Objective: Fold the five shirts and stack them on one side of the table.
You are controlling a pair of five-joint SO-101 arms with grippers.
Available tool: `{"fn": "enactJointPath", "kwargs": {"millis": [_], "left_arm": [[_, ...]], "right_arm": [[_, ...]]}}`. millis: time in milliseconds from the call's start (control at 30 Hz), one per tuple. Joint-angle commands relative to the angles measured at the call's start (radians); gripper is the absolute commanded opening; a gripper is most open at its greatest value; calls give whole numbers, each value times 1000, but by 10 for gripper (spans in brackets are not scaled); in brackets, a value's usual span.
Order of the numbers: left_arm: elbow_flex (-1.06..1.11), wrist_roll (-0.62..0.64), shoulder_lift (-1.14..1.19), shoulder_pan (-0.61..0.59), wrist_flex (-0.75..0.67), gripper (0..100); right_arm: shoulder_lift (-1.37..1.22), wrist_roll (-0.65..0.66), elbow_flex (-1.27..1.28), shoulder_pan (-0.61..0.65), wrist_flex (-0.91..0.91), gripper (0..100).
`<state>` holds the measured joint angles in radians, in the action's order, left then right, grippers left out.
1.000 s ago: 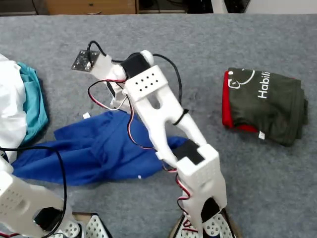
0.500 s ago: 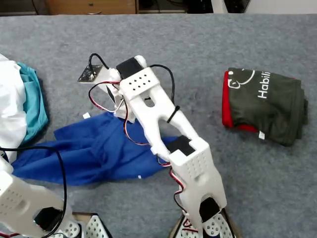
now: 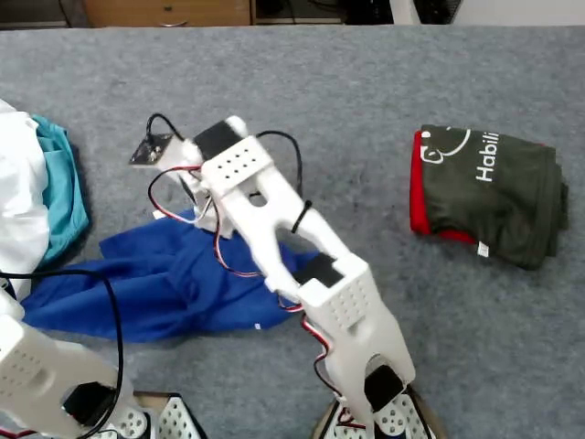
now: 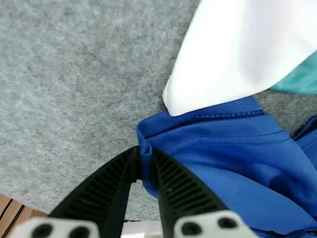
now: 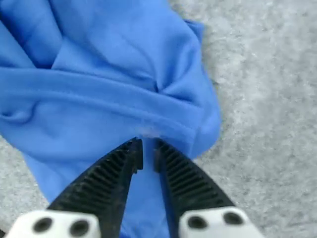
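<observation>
Robot lab: felt-covered table (image 3: 384, 73)

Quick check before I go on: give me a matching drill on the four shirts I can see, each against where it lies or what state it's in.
Things:
1 blue shirt
2 green shirt
3 white shirt
4 teal shirt

States:
A folded, on the right arm's side
B partly under the white one
C unfolded, an edge pinched in the left pincer
D lying over the teal one, on the left arm's side

Pairs: 1-C; 2-A; 3-D; 4-B
</observation>
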<state>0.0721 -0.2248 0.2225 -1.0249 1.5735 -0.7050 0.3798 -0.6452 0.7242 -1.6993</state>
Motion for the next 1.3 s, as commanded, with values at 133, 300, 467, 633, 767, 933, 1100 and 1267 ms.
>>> {"fn": "enactJointPath", "kwargs": {"millis": [133,300,467,633,767,933,1100,1267], "left_arm": [[0,-8,-16,-12,-6,19],[0,-8,-16,-12,-6,19],[0,-8,-15,-12,-8,19],[0,-8,-15,-12,-8,19],[0,-8,-15,-12,-21,19],[28,-6,-16,-12,-49,19],[51,-9,-16,-14,-48,19],[41,-9,-16,-14,-44,19]], "right_arm": [[10,-11,-35,-25,14,87],[7,-28,-82,-76,15,87],[-13,-23,-79,-74,18,88],[-71,-32,-142,-71,8,135],[-96,-9,-205,-53,-48,218],[-94,9,-259,-19,-86,246],[-94,3,-240,-19,-87,244],[-94,5,-206,-18,-87,110]]}}
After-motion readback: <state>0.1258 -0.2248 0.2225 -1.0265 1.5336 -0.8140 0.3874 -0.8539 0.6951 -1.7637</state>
